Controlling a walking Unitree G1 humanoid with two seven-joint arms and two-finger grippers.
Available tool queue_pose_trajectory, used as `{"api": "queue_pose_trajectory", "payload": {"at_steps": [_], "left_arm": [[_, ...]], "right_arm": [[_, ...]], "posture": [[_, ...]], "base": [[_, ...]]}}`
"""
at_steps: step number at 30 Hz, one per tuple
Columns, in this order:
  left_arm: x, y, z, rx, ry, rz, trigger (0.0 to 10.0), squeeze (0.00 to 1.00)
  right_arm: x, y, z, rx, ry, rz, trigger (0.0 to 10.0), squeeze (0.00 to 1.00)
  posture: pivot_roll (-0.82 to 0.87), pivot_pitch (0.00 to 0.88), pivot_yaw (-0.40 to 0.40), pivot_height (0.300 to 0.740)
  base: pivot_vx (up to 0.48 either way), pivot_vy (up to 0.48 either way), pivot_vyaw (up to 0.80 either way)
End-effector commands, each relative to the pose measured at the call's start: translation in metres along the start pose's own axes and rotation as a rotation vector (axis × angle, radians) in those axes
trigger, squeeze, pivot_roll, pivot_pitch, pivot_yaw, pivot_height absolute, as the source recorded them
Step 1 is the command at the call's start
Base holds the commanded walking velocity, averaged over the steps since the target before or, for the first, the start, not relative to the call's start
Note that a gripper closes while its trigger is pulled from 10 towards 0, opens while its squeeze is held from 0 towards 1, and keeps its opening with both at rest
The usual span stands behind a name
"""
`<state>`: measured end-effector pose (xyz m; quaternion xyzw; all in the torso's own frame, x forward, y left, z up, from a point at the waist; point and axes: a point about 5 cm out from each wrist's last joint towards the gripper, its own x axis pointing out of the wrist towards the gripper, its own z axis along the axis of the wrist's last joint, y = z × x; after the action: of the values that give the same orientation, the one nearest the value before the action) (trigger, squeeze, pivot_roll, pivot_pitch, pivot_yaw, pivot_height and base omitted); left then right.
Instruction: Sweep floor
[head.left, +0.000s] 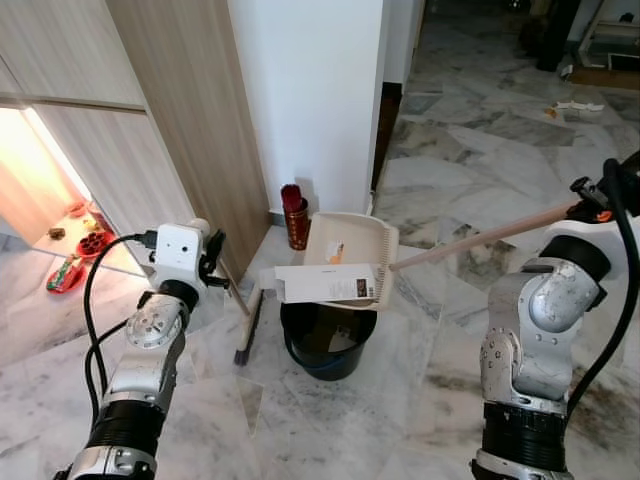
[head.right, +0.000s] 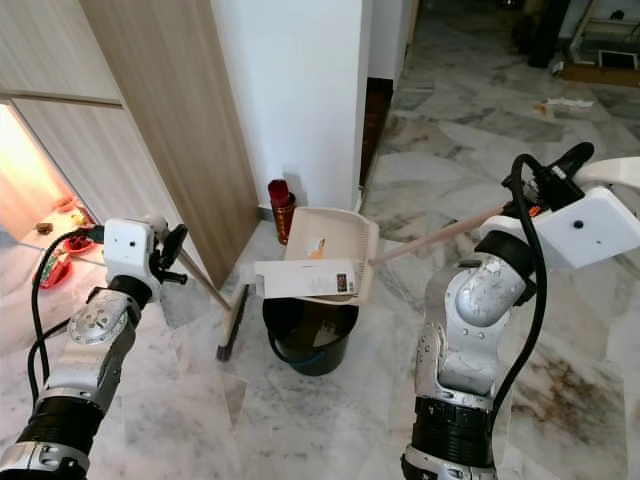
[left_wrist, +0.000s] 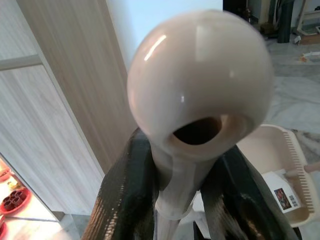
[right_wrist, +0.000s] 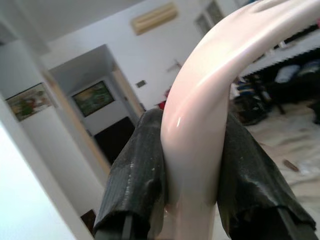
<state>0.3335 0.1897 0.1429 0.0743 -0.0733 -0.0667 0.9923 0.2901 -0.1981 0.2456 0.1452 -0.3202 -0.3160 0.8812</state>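
Note:
My left gripper (left_wrist: 180, 200) is shut on the cream broom handle just below its round knob (left_wrist: 200, 85). The broom's dark head (head.left: 247, 335) rests on the marble floor beside a black bucket (head.left: 328, 345). My right gripper (right_wrist: 192, 192) is shut on the pale curved end of the dustpan handle (right_wrist: 200, 120). That long handle (head.left: 480, 240) runs to the beige dustpan (head.left: 350, 250), which is tilted above the bucket. A white card with a printed label (head.left: 325, 283) lies across the dustpan's lower lip, over the bucket's mouth.
A red cylinder (head.left: 295, 215) stands against the white pillar (head.left: 310, 100). A wooden cabinet (head.left: 190, 120) is on the left, with red trays (head.left: 65, 275) on the floor under its lit opening. Small litter (head.left: 575, 105) lies far right on the open marble floor.

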Motion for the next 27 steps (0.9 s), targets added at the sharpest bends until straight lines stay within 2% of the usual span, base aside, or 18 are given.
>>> {"api": "queue_pose_trajectory", "payload": {"at_steps": [1,2,9,27], "left_arm": [[0.001,0.004,0.013,0.024,-0.064,0.008,10.0,0.0],[0.001,0.004,0.013,0.022,-0.064,0.006,10.0,0.0],[0.001,0.003,0.013,0.018,-0.066,0.004,10.0,0.0],[0.0,0.0,0.013,0.005,-0.073,-0.004,10.0,0.0]], "right_arm": [[0.002,0.016,0.018,0.056,-0.085,0.068,10.0,0.0],[0.001,0.022,0.021,0.046,-0.108,0.111,10.0,0.0],[-0.004,0.034,0.028,0.027,-0.167,0.195,10.0,0.0],[-0.015,0.053,0.039,-0.016,-0.263,0.362,10.0,0.0]], "posture": [[0.1,0.072,0.056,0.74],[0.1,0.072,0.055,0.74],[0.1,0.074,0.053,0.74],[0.1,0.07,0.044,0.74]], "base": [[0.0,0.0,0.0],[0.0,0.0,0.0],[0.0,0.0,0.0],[0.0,0.0,0.0]]}}
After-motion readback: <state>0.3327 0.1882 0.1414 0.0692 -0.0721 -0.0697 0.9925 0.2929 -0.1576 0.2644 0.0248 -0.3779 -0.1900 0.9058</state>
